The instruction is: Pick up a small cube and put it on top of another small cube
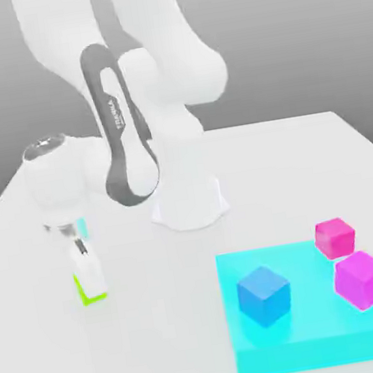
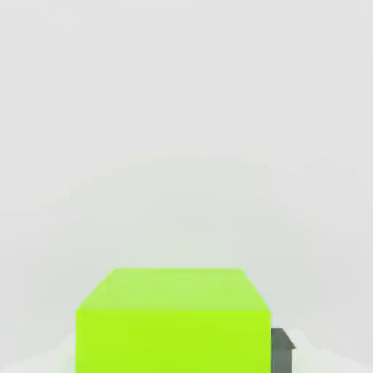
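Lime-green cube (image 1: 90, 287) low at the exterior view's left, clamped in the closed gripper (image 1: 87, 273), bare tabletop (image 1: 163, 338) all round; well right, blue cube (image 1: 264, 295) atop cyan slab (image 1: 313, 348) beside two magenta cubes (image 1: 362, 278).

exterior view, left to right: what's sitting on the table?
lime-green cube under the gripper → robot base → blue cube on the cyan slab → smaller pink cube → larger pink cube
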You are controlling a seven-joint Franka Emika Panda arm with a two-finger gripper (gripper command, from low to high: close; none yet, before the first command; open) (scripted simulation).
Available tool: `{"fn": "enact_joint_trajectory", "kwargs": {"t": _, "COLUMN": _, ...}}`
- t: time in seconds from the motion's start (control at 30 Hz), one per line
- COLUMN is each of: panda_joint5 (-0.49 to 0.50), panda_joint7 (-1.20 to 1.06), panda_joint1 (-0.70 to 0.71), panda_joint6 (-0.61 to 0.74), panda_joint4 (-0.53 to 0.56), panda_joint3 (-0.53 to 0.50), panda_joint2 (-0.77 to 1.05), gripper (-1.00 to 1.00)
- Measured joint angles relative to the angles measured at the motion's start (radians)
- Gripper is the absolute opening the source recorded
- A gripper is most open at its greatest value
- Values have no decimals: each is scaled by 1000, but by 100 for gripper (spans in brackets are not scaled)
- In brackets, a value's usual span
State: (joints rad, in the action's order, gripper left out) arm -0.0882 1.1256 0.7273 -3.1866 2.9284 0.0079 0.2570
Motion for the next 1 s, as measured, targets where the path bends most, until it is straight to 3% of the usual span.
{"fn": "enact_joint_trajectory", "kwargs": {"t": 0.2, "panda_joint5": 80, "panda_joint7": 63, "panda_joint1": -77, "panda_joint6": 134, "panda_joint4": 29, "panda_joint3": -95, "panda_joint2": -164, "gripper": -100}}
{"fn": "enact_joint_trajectory", "kwargs": {"t": 0.33, "panda_joint5": 115, "panda_joint7": 93, "panda_joint1": -81, "panda_joint6": 251, "panda_joint4": 51, "panda_joint3": -95, "panda_joint2": -303, "gripper": -100}}
{"fn": "enact_joint_trajectory", "kwargs": {"t": 0.77, "panda_joint5": -29, "panda_joint7": 566, "panda_joint1": -493, "panda_joint6": 690, "panda_joint4": -239, "panda_joint3": 334, "panda_joint2": -464, "gripper": -100}}
{"fn": "enact_joint_trajectory", "kwargs": {"t": 0.83, "panda_joint5": -19, "panda_joint7": 632, "panda_joint1": -524, "panda_joint6": 689, "panda_joint4": -267, "panda_joint3": 386, "panda_joint2": -434, "gripper": -100}}
{"fn": "enact_joint_trajectory", "kwargs": {"t": 0.97, "panda_joint5": 49, "panda_joint7": 701, "panda_joint1": -523, "panda_joint6": 567, "panda_joint4": -256, "panda_joint3": 408, "panda_joint2": -315, "gripper": -100}}
{"fn": "enact_joint_trajectory", "kwargs": {"t": 1.0, "panda_joint5": 60, "panda_joint7": 709, "panda_joint1": -523, "panda_joint6": 545, "panda_joint4": -253, "panda_joint3": 409, "panda_joint2": -296, "gripper": 100}}
